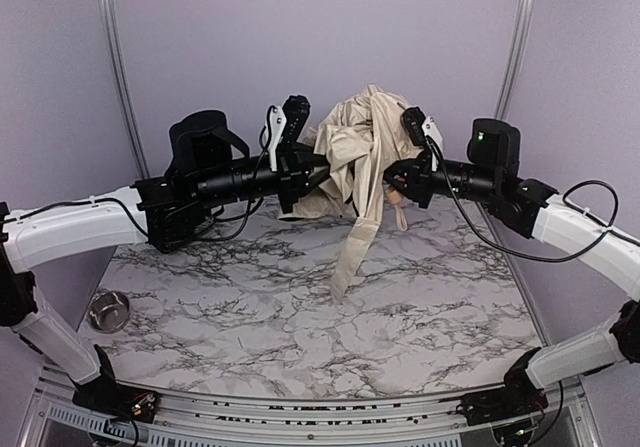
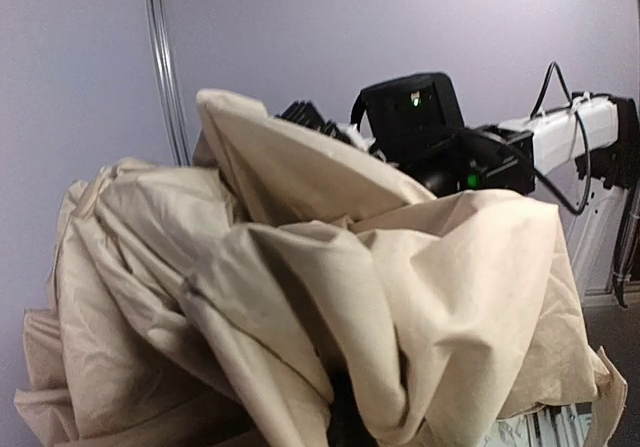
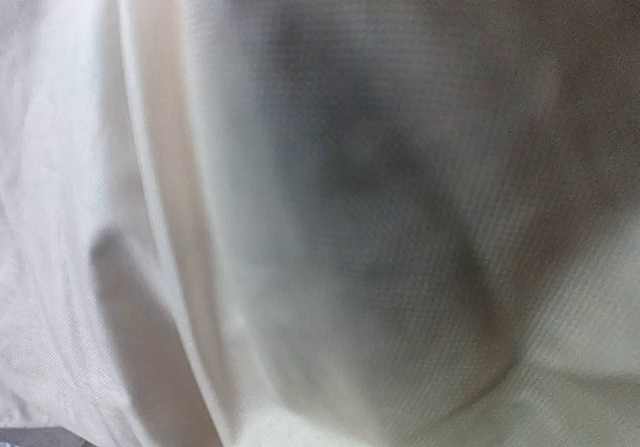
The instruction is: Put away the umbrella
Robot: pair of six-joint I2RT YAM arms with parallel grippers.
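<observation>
Umbrella (image 1: 355, 142) bunched aloft over the middle of the table's (image 1: 300, 317) far edge, between my two end effectors; one flap trails down toward table centre. My left end effector (image 1: 308, 172) clenched, tips buried in fabric. My right end effector (image 1: 398, 180) smothered in cloth; it is closed on the fabric.

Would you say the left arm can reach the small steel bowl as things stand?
Probably yes: the steel bowl sits unobstructed on the table near that arm, but the left gripper is buried in the umbrella.
</observation>
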